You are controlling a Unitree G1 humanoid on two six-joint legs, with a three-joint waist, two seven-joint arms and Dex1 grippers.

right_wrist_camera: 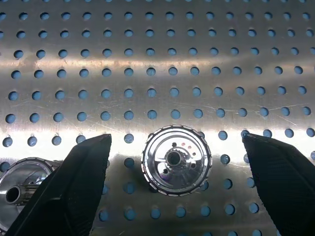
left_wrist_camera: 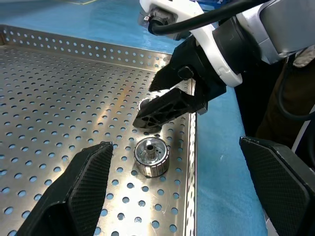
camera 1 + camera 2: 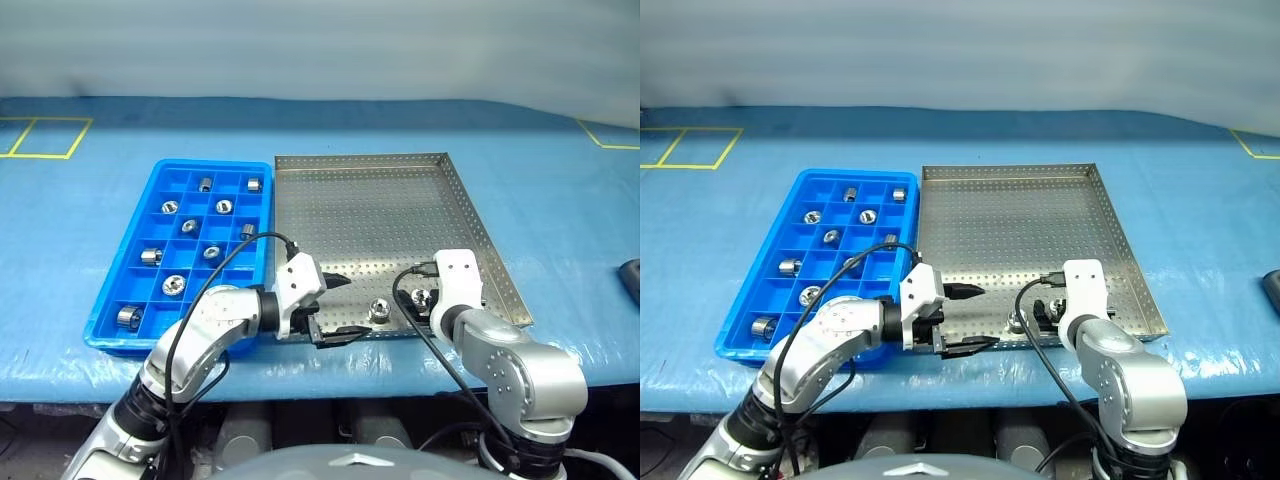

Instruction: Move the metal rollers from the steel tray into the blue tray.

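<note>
1. The job looks nearly done: the blue tray [image 3: 180,250] already has rollers sitting in many of its little squares, and just two rollers are left in the steel tray [image 3: 380,215], both near its front edge.
2. The right gripper [image 1: 174,182] hangs over that front edge, fingers spread wide and empty. From its wrist, one roller [image 1: 176,160] stands upright on the holed floor right between the two fingers, not yet touched.
3. The second roller [image 3: 379,311] sits just beside the first, toward the left arm.
4. The left gripper [image 3: 335,310] is also wide open with nothing in it, pointing sideways along the front rim toward that second roller, near but apart.
5. I'd judge the step in hand is the right arm's pick: it needs to drop a little further, close squarely on the roller without nudging its neighbour, then carry it across to a free square.
</note>
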